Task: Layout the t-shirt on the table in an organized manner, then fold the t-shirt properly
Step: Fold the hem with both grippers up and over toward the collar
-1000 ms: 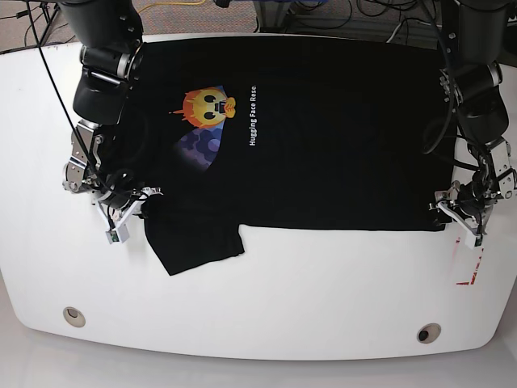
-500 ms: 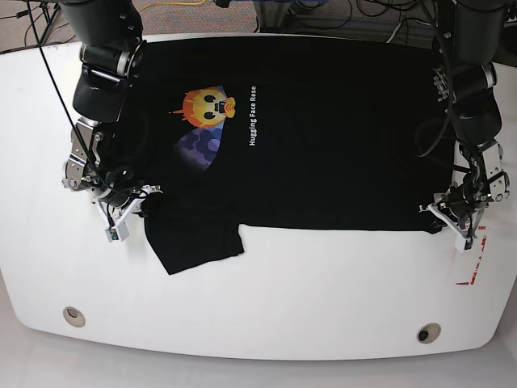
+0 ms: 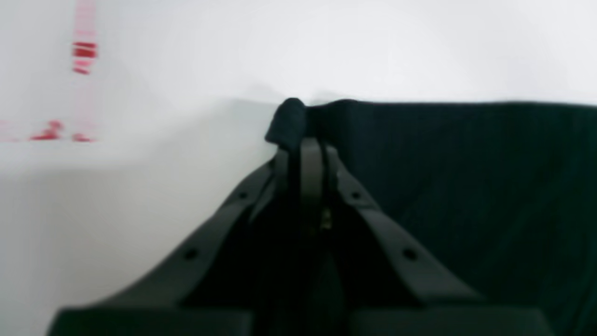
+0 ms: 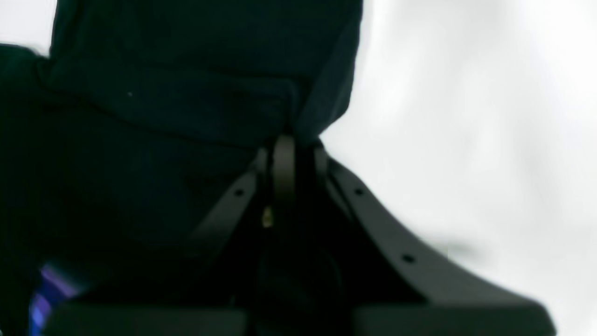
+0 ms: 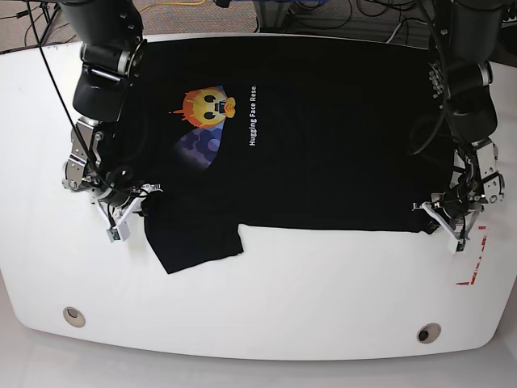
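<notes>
We see the t-shirt point(image 5: 307, 137), soft matte black cloth with a yellow-orange face print, lying spread flat across the far half of the smooth white table point(image 5: 266, 299), one sleeve flopped toward the near edge. Our left gripper point(image 5: 443, 222) pinches a bunched hem corner; our right gripper point(image 5: 129, 212) is clamped on the cloth by the sleeve.
</notes>
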Robot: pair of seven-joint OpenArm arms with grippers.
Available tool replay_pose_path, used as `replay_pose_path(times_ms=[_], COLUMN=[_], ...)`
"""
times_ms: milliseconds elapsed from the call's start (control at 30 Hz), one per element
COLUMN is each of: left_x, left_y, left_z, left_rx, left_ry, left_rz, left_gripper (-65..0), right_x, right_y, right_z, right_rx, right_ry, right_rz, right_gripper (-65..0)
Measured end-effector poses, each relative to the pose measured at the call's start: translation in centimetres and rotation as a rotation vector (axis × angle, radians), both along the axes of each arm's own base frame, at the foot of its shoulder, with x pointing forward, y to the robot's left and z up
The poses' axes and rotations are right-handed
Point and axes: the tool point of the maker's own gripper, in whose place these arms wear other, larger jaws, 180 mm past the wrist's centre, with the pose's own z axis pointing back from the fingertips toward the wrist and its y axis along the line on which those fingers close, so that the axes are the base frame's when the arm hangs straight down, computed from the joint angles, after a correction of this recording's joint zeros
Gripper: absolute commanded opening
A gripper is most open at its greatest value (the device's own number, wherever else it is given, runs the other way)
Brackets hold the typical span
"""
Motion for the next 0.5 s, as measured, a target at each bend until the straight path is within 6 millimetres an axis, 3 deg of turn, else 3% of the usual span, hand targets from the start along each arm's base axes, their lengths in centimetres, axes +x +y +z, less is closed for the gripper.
replay_pose_path(times_ms=[167,300,500], left_x=[0.5,1.2,0.4], left_y=[-1.1,-2.3,-1.7], left_z=[2.0,4.7,6.4], left_rx=[0.045,0.086,0.173], left_ry=[-0.011,-0.060,-0.048], left_rz=[-0.057,-0.141,-0.186], left_gripper=[-65.0,-65.0,-65.0], right_x=[-0.1,0.5,0.5], right_y=[-1.1,-1.9,-3.0], right_z=[1.5,3.5,5.3], right_rx=[-0.083,-0.132,-0.198], right_ry=[0.000,-0.035,-0.036], right_rz=[0.019,0.025,0.031], right_gripper=[-65.0,-65.0,-65.0])
